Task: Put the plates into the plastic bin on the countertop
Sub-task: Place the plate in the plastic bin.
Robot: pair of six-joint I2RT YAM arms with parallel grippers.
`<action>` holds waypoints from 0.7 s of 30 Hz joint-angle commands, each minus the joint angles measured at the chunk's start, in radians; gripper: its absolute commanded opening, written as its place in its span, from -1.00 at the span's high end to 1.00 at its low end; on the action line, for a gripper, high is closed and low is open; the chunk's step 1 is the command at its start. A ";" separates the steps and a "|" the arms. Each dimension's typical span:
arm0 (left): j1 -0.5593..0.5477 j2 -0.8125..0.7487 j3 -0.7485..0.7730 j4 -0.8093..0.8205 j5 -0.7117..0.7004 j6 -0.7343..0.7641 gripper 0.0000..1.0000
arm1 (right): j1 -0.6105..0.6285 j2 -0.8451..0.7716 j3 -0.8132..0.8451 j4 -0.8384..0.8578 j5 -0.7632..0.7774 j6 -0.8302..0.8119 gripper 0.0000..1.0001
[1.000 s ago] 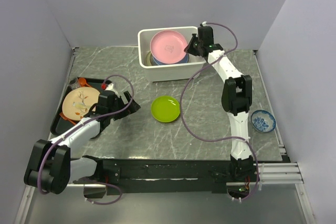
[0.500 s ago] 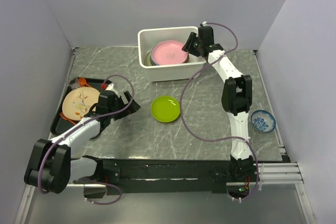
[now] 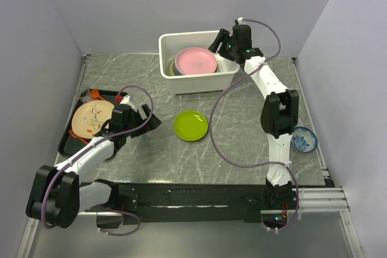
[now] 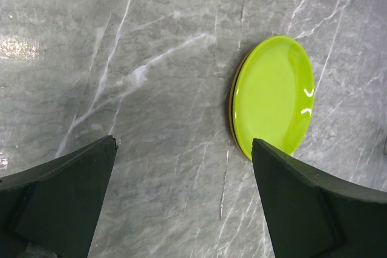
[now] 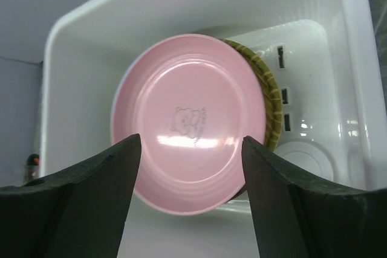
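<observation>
A pink plate (image 3: 195, 60) lies flat on top of a stack inside the white plastic bin (image 3: 196, 83) at the back of the countertop (image 3: 151, 77). In the right wrist view a yellow woven disc (image 5: 269, 98) peeks out from under the pink plate (image 5: 190, 122). My right gripper (image 3: 221, 45) hovers open over the bin's right end, its jaws apart above the plate and holding nothing. A lime green plate (image 3: 191, 125) rests on the countertop. My left gripper (image 3: 151, 119) stands open just left of it, empty, with the green plate (image 4: 275, 95) beyond its right finger.
A peach flower-patterned plate (image 3: 92, 118) sits on a black tray (image 3: 66, 140) at the left edge. A small blue-and-white bowl (image 3: 302, 139) stands at the right, beside the right arm. A purple cable (image 3: 217, 149) trails across the countertop near the green plate.
My right gripper opened and let go of the pink plate, which settled from a tilt to flat in the bin. The gripper drew back slightly to the right. The left arm stayed put.
</observation>
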 commanded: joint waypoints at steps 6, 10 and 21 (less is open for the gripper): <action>0.003 -0.018 0.013 0.027 0.037 0.007 -0.99 | 0.034 -0.279 -0.118 0.073 -0.050 -0.019 -0.50; 0.004 0.008 0.011 0.066 0.071 0.000 -0.99 | 0.038 -0.373 -0.268 0.086 -0.059 -0.020 -0.50; 0.003 0.118 0.033 0.185 0.198 -0.020 -0.75 | 0.057 -0.667 -0.687 0.168 -0.103 0.015 -0.48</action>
